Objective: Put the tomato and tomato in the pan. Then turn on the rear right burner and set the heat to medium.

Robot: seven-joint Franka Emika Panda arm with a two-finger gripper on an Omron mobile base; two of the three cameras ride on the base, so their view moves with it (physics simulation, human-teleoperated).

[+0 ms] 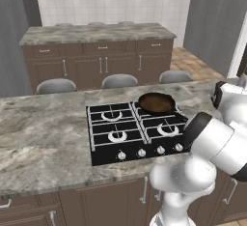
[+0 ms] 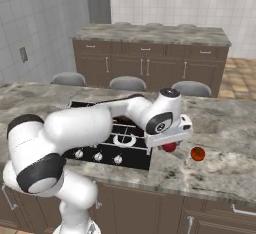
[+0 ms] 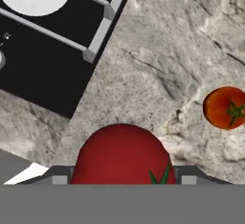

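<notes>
While I've got the red tomato [image 3: 122, 153] pinched between the fingers of the gripper [image 2: 169, 147], I'm a bit nervous about the carry, so posting my worries. From the hand view the jaws sit about half-spread around it, one dark tip on each side, and the ball bulges out well past them. It's round and glossy, so my guess is it could squirt out if the arm swings fast.

Using the stove [image 1: 136, 131] as the landmark: the held tomato is hanging just off the stove's right edge, low over the stone counter [image 2: 225, 163]. The second tomato [image 2: 198, 153], more orange, sits on the counter a bit further right of the stove, near the one I'm holding but not touching it. The pan [image 1: 157, 103] is on the stove's rear right burner and looks empty.

What could bite me:
- dropped tomato rolls off the counter edge
- if I lower again, I could nudge the orange one and send it rolling
- coming in too low over the stove, the fingers could clip the pan rim or the grates and shove the pan off its burner

Knobs [image 1: 150, 151] along the stove's front haven't been dealt with yet, as far as I can judge.
</notes>
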